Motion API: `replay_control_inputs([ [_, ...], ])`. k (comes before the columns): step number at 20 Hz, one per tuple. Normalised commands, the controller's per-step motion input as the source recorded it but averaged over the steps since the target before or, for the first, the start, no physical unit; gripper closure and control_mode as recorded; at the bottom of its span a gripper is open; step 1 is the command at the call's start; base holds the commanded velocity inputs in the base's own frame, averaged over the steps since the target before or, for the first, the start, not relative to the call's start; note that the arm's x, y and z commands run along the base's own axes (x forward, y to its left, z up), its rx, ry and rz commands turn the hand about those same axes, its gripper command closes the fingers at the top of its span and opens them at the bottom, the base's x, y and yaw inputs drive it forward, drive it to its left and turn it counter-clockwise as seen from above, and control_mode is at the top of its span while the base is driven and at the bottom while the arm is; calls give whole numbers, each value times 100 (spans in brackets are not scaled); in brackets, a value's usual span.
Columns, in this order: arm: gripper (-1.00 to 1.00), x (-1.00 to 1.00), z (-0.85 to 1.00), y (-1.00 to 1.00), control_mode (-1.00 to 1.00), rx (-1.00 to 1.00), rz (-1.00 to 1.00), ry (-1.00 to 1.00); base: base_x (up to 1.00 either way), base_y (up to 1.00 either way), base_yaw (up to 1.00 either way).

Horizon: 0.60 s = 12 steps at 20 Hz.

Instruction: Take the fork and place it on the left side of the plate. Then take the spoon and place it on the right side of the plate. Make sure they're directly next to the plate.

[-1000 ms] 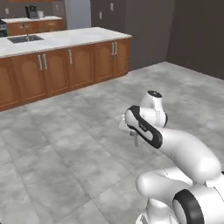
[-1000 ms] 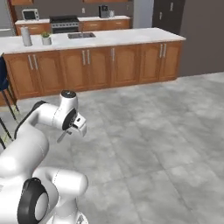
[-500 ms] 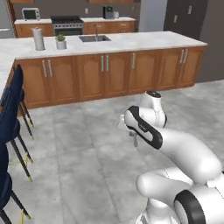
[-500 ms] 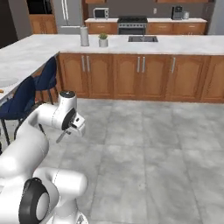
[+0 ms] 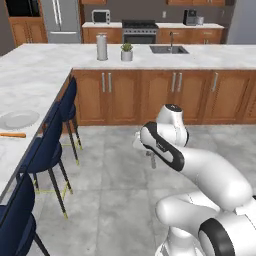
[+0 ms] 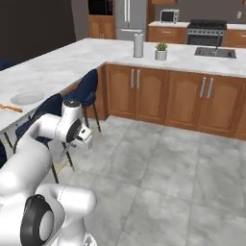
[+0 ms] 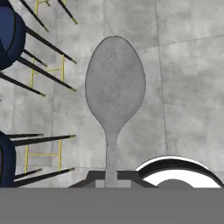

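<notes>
The grey spoon (image 7: 114,87) is held roughly level between my fingertips, bowl away from the hand, above the tiled floor. My gripper (image 7: 111,181) is shut on its handle. The arm is folded close to the base, holding the gripper (image 5: 152,159) over the floor. On the white counter at the far left lies the round light-grey plate (image 5: 19,119). The orange fork (image 5: 12,135) lies just in front of it. From the other side, the plate (image 6: 27,98) and the fork (image 6: 10,108) sit at the left edge, well away from the gripper (image 6: 80,140).
Blue bar stools (image 5: 56,140) line the counter (image 5: 35,80) between me and the plate. Wooden cabinets (image 5: 165,95) run across the back, with a sink (image 5: 169,49), a metal canister (image 5: 102,47) and a small plant (image 5: 127,51) on top. Open tiled floor (image 5: 110,180) lies ahead.
The whole scene has shifted as the base turned: the side counter with the plate, fork and stools has come into view. The arm's pose is unchanged and the gripper still holds the spoon.
</notes>
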Motion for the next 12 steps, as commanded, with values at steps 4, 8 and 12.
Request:
replay_control_inputs([
  [4,100,0,0,0,100,0,0,0,100,-41,32],
  [8,100,0,0,0,100,0,0,0,100,-51,28],
  [12,100,0,0,0,100,0,0,0,100,-60,31],
])
